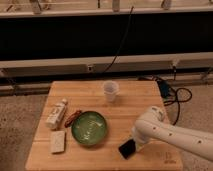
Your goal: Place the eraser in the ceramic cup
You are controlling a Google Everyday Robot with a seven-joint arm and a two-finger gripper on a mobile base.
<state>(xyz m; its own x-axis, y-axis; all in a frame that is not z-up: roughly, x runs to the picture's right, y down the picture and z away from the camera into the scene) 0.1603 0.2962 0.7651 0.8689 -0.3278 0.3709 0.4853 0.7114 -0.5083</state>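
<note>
- Eraser: flat black block in the lower centre-right of the frame, tilted, over the front part of the wooden table. You find it right at the tip of the gripper.
- Gripper: lower right of centre, mostly hidden behind the white arm that reaches in from the right edge. Its fingers are closed, and you can take them as clamped on the eraser.
- Ceramic cup: small whitish cup, upright, near the table's far edge at upper centre, well apart from the eraser.
- Green bowl: wide and round, left of the eraser, near the table's middle.
- Pale beige block: lying flat at lower left, just beside the bowl.
- White bottle: lying on its side at the left, above the beige block.
- Reddish strip: you see it between the bottle and the bowl; what it is cannot be told.
- Cables: dark loops on the floor at the table's right.
</note>
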